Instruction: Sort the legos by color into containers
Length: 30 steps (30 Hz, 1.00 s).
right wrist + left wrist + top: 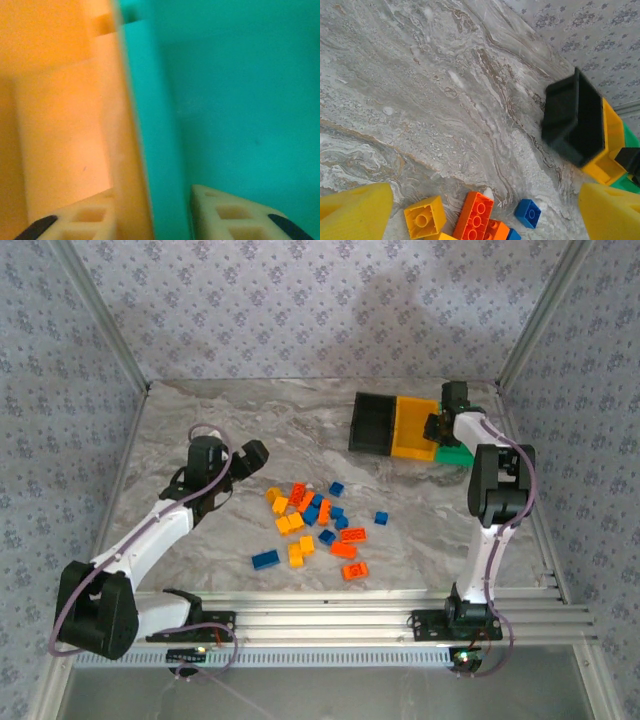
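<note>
Containers (375,426) row lengthwise left-to-right — right hand (152,222) clamped on its orange-green wall, left hand (252,453) apart

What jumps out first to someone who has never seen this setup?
A bright heap of toy bricks in orange, yellow and blue lies in the middle of the table. At the far right, the right pincer pinches the wall between the yellow and green bins, while the left pincer hangs open beside the heap.
</note>
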Each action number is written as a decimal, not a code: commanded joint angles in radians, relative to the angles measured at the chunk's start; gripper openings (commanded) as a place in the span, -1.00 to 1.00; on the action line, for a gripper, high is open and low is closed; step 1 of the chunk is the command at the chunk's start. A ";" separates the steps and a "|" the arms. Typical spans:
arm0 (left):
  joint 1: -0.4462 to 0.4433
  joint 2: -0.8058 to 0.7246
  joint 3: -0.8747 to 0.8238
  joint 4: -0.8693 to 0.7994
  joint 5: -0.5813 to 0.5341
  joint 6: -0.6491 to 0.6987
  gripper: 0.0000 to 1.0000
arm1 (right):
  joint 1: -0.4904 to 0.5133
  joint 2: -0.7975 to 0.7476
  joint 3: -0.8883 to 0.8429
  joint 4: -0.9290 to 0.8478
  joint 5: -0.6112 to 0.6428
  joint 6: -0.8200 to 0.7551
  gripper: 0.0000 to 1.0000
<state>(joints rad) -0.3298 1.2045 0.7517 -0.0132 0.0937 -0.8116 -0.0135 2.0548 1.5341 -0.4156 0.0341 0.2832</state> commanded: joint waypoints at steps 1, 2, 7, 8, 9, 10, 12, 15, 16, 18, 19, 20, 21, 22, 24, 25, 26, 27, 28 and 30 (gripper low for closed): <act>-0.013 -0.003 -0.015 -0.019 0.014 0.017 0.88 | 0.039 0.013 0.006 -0.024 -0.016 -0.001 -0.55; -0.016 -0.003 -0.015 -0.022 0.014 0.016 0.87 | 0.050 0.011 0.005 -0.022 -0.017 0.001 -0.65; -0.026 -0.028 -0.034 -0.037 0.009 0.005 0.87 | 0.147 -0.010 -0.029 -0.003 -0.029 0.043 -1.00; -0.026 -0.036 -0.041 -0.038 0.009 0.005 0.87 | 0.171 -0.018 -0.043 0.008 -0.013 0.051 -1.00; -0.026 -0.046 -0.048 -0.043 0.009 0.002 0.87 | 0.198 -0.026 -0.054 0.016 -0.006 0.060 -1.00; -0.026 -0.058 -0.054 -0.050 0.008 0.000 0.88 | 0.226 -0.030 -0.062 0.021 -0.002 0.073 -1.00; -0.026 -0.084 -0.067 -0.066 0.001 -0.002 0.88 | 0.270 -0.033 -0.069 0.023 0.008 0.101 -1.00; -0.026 -0.136 -0.090 -0.096 -0.008 -0.006 0.88 | 0.349 -0.023 -0.062 0.009 0.055 0.133 -1.00; -0.027 -0.157 -0.099 -0.105 -0.012 -0.007 0.89 | 0.373 -0.016 -0.056 0.004 0.062 0.144 -1.00; -0.026 -0.198 -0.117 -0.120 -0.015 -0.007 0.89 | 0.418 0.004 -0.040 -0.012 0.091 0.163 -1.00; -0.026 -0.222 -0.127 -0.129 -0.018 -0.009 0.89 | 0.442 0.014 -0.028 -0.024 0.105 0.172 -1.00; -0.027 -0.243 -0.135 -0.138 -0.020 -0.008 0.89 | 0.459 0.024 -0.020 -0.034 0.116 0.177 -1.00; -0.028 -0.265 -0.142 -0.147 -0.021 -0.005 0.90 | 0.478 0.033 -0.013 -0.044 0.122 0.184 -1.00; -0.026 -0.286 -0.150 -0.157 -0.024 -0.003 0.90 | 0.493 0.038 -0.012 -0.050 0.127 0.191 -1.00; -0.026 -0.322 -0.162 -0.178 -0.024 -0.002 0.91 | 0.522 0.040 -0.021 -0.049 0.132 0.200 -1.00; -0.027 -0.339 -0.168 -0.188 -0.023 -0.001 0.91 | 0.536 0.037 -0.031 -0.048 0.136 0.199 -1.00; -0.026 -0.353 -0.173 -0.197 -0.025 -0.001 0.91 | 0.548 0.033 -0.042 -0.047 0.141 0.199 -1.00; -0.027 -0.369 -0.180 -0.203 -0.023 0.000 0.91 | 0.564 0.029 -0.054 -0.045 0.146 0.202 -1.00; -0.026 -0.383 -0.188 -0.207 -0.023 -0.002 0.92 | 0.579 0.024 -0.064 -0.046 0.150 0.204 -1.00; -0.026 -0.406 -0.201 -0.215 -0.025 -0.003 0.92 | 0.602 0.015 -0.084 -0.052 0.155 0.217 -1.00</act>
<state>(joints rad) -0.3519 0.8291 0.5671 -0.1875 0.0814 -0.8127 0.5491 2.0434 1.5043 -0.3962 0.1867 0.4614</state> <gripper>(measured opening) 0.957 0.244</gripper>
